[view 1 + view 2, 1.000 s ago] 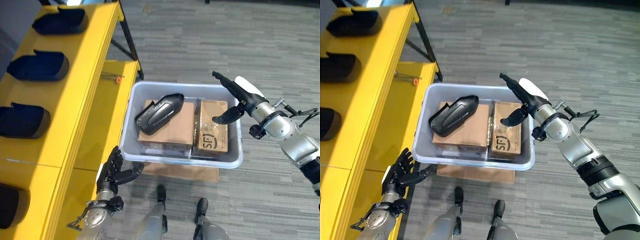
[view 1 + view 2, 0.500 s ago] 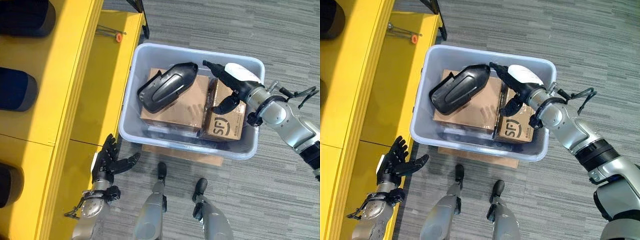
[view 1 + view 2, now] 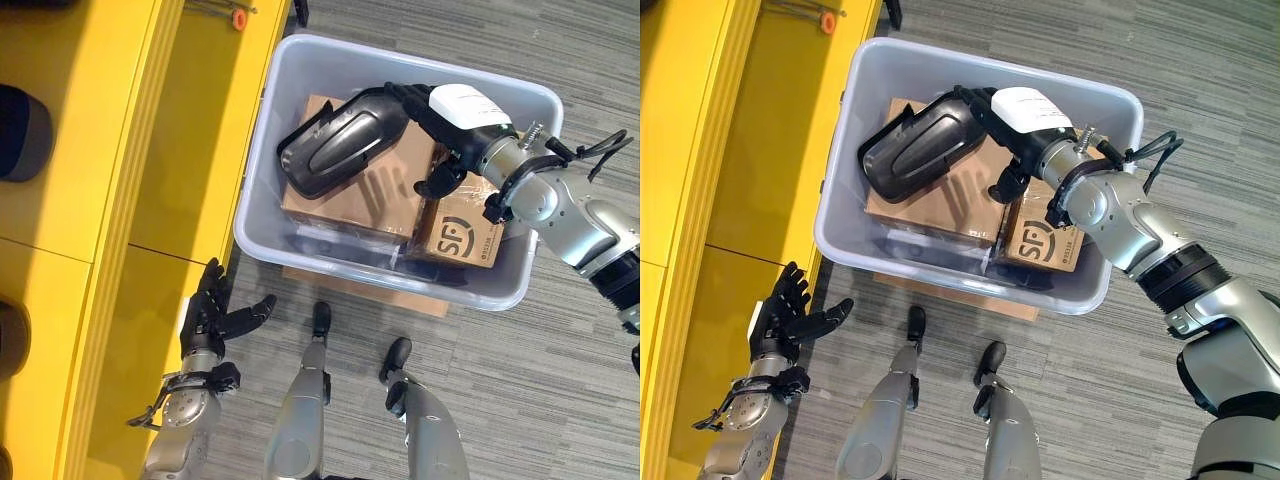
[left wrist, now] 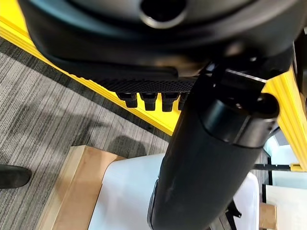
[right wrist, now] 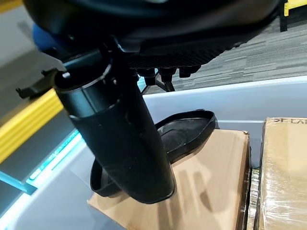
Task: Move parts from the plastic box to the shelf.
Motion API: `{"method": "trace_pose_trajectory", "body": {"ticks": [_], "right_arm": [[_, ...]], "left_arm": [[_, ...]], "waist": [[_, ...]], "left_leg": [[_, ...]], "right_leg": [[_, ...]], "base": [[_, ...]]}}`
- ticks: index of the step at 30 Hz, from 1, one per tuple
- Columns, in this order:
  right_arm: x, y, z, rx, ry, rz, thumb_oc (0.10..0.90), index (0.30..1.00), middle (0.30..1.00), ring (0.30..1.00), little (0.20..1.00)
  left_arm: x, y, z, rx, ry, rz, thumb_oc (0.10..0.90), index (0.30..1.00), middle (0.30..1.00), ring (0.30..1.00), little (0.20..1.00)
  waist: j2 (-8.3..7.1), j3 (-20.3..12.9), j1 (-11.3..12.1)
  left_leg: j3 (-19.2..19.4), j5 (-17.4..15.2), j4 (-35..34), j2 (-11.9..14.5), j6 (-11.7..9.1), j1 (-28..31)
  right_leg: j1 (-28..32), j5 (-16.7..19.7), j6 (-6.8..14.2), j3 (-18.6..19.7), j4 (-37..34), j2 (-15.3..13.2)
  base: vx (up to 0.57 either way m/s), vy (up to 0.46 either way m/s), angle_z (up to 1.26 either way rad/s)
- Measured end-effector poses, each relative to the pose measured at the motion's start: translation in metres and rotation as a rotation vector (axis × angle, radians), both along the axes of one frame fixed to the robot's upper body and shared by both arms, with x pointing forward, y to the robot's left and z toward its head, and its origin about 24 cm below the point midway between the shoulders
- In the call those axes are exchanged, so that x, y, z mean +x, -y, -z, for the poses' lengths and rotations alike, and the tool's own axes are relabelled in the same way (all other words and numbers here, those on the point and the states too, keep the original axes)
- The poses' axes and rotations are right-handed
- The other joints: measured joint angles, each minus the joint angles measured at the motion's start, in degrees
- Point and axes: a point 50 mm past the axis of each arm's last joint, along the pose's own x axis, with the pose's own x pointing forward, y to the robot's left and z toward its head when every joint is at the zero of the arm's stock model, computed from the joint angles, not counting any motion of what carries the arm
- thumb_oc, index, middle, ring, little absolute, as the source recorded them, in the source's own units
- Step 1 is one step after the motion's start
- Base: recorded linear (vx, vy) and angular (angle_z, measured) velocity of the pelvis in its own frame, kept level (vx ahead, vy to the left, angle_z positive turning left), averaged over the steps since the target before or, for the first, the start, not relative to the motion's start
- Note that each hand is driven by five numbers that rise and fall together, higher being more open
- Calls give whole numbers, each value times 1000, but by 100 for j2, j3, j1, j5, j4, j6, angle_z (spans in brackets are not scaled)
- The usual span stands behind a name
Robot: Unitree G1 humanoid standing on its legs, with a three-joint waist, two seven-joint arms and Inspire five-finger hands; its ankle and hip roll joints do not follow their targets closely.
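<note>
R hand [image 3: 455, 120] is reaching w/ fingers spread wide, not yet gripping, over black part [image 3: 340, 150] lying on cardboard boxes [image 3: 350, 205] in plastic box [image 3: 300, 40]. Recommend: lower, wrap fingers round near end, then lift toward yellow shelf [image 3: 100, 150]. L hand [image 3: 210, 320] is hanging open.

Silver-grey arms, dark hands, white cover on back of hand.

Grey carpet floor [image 3: 560, 380] — plastic box [image 3: 300, 260] on cardboard sheet [image 3: 360, 292].
</note>
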Motion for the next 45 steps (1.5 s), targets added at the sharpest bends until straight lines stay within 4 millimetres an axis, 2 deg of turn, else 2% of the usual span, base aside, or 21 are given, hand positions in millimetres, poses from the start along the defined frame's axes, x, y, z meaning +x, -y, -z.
{"method": "trace_pose_trajectory", "body": {"ticks": [7,14,18,20,21,26,34,45], "right_arm": [[2,-13,7,-32,-6,-26,900,1000,1000,1000,1000],[5,-20,0,-45,10,-25,900,1000,1000,1000,1000],[5,-25,-13,-51,48,-35,900,1000,1000,1000,1000],[3,-28,-25,-73,90,-41,900,1000,1000,1000,1000],[2,-27,-33,-80,110,-36,900,1000,1000,1000,1000],[-1,-27,-53,-84,174,-34,900,1000,1000,1000,1000],[-4,-26,-63,-152,232,-16,900,1000,1000,1000,1000],[-9,-29,-78,-196,289,-11,900,1000,1000,1000,1000]], "left_arm": [[4,0,-5,2,23,-10,900,1000,1000,1000,1000],[5,-1,-6,7,28,-29,900,1000,1000,1000,1000],[6,-5,-12,32,40,-29,900,1000,1000,1000,1000],[7,-5,-18,37,65,-32,900,1000,1000,1000,1000],[9,-4,-23,37,89,-25,900,1000,1000,1000,1000],[10,0,-33,36,139,-14,900,1000,1000,1000,1000],[9,-2,-35,43,141,-35,900,1000,1000,1000,1000],[8,-3,-40,61,158,-39,900,1000,1000,1000,1000]], "waist": [[-25,36,10],[-135,130,83],[-192,197,128],[-217,211,101],[-236,222,127],[-265,237,125],[-268,238,123],[-313,239,122]], "left_leg": [[-163,39,104,-9,-31,-249],[-274,139,145,-8,-111,-563],[-368,173,291,-13,-152,-870],[-446,147,489,-69,-155,-1143],[-481,146,597,-101,-157,-1302],[-652,80,1072,-185,-150,-1836],[-682,13,1320,-203,-157,-2253],[-777,78,1314,-303,-126,-2509]], "right_leg": [[-261,-171,-69,-131,341,-65],[-744,-392,-184,-150,883,-152],[-1081,-522,-273,-193,1227,-215],[-1354,-676,-267,-172,1537,-315],[-1524,-727,-331,-146,1723,-358],[-1960,-908,-441,-188,2231,-490],[-2300,-957,-485,-256,2460,-581],[-2408,-966,-462,-402,2408,-671]], "base": [[5,-25,11],[9,-10,6],[6,-31,13],[67,-66,23],[4,-23,23],[21,-11,19],[43,7,6],[55,11,8]]}}
